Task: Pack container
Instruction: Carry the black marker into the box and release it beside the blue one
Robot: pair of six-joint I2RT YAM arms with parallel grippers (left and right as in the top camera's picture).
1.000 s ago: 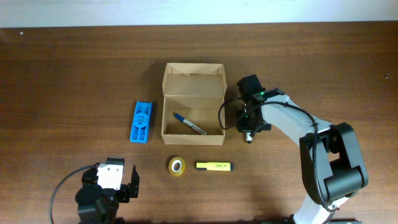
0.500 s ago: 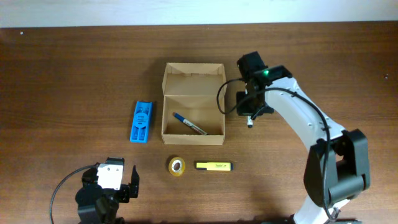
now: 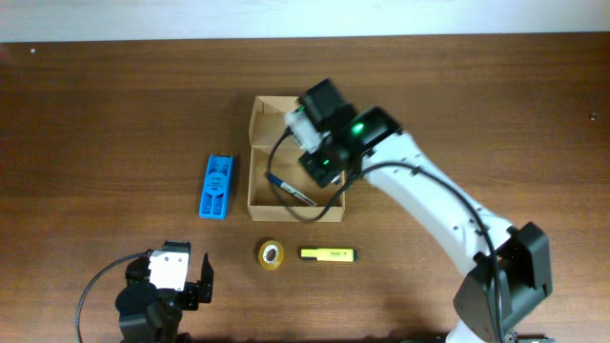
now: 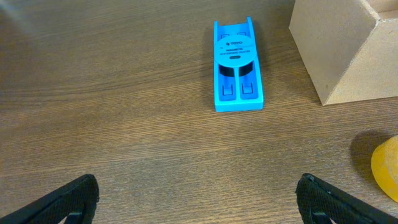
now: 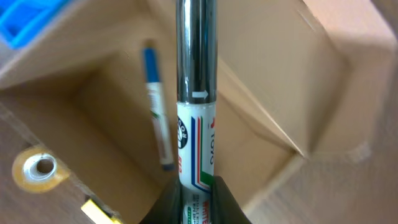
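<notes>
An open cardboard box (image 3: 255,195) stands mid-table and holds a blue pen (image 3: 291,191), also seen in the right wrist view (image 5: 155,106). My right gripper (image 3: 319,157) hovers over the box and is shut on a white marker with a black cap (image 5: 194,106), held above the box interior (image 5: 112,93). A blue case (image 3: 218,186) lies left of the box; it shows in the left wrist view (image 4: 236,65). A yellow tape roll (image 3: 271,254) and a yellow highlighter (image 3: 327,254) lie in front of the box. My left gripper (image 4: 199,198) is open and empty near the front edge.
The box's lid flap (image 3: 295,107) stands open at the back. The box corner (image 4: 339,46) and the tape roll's edge (image 4: 387,168) show at the right of the left wrist view. Bare wooden table (image 3: 114,114) surrounds the items.
My right arm has swung left from beside the box's right wall to above the box, carrying the marker. The left arm has not moved.
</notes>
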